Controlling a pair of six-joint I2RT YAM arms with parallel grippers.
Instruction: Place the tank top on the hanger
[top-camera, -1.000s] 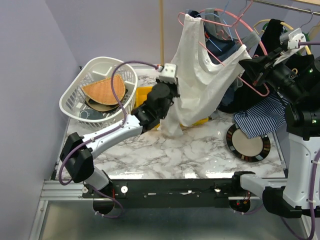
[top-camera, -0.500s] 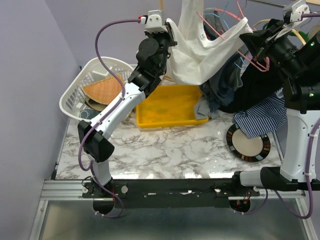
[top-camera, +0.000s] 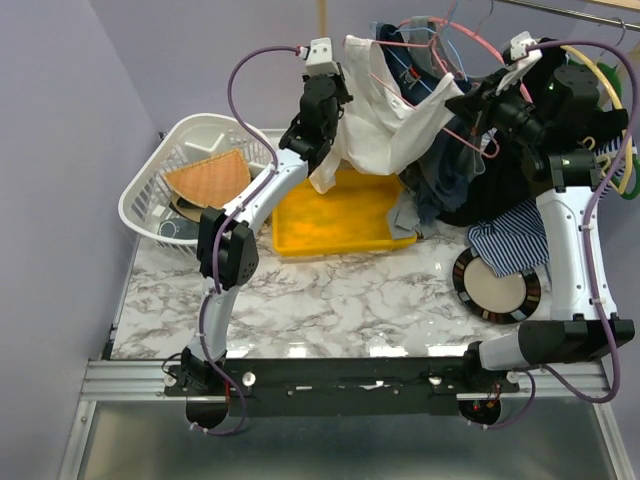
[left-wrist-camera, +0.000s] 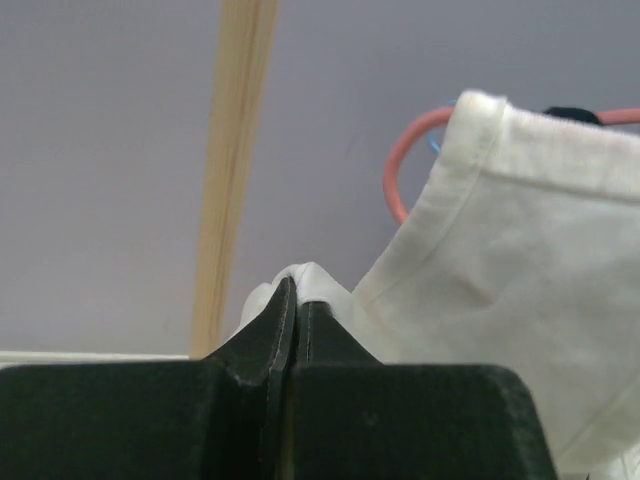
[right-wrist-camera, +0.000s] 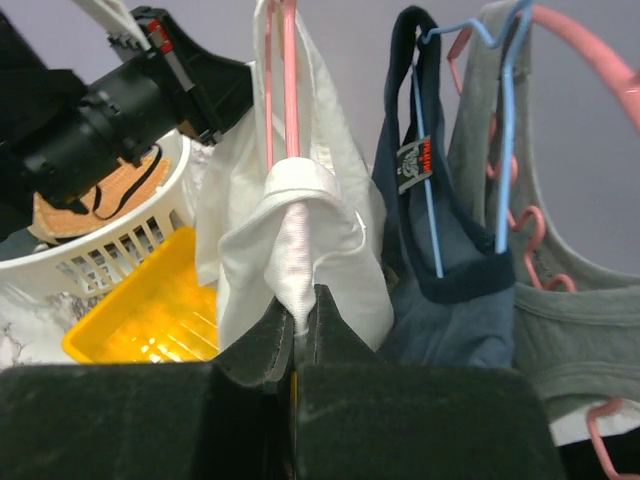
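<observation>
The off-white tank top (top-camera: 385, 125) hangs in the air over the yellow tray, stretched between both grippers. My left gripper (top-camera: 338, 80) is raised high and shut on a fold of it (left-wrist-camera: 300, 285); the rest of the top (left-wrist-camera: 520, 250) spreads to the right. My right gripper (top-camera: 462, 103) is shut on a shoulder strap (right-wrist-camera: 298, 250). The slim pink wire hanger (top-camera: 400, 43) runs through the top; its two wires (right-wrist-camera: 290, 80) go down into the strap just above my right jaws. A pink curve of the hanger (left-wrist-camera: 398, 170) shows in the left wrist view.
A yellow tray (top-camera: 340, 215) lies under the top. A white basket (top-camera: 200, 150) is at the left. Behind hang a navy top on a blue hanger (right-wrist-camera: 440, 200) and a grey top on a thick pink hanger (right-wrist-camera: 570, 250). Dark and striped clothes (top-camera: 520, 235) and a round dish (top-camera: 497, 283) lie at right.
My left gripper rose slightly, lifting the top's lower part. My right gripper moved left and down with the strap. The top is more bunched.
</observation>
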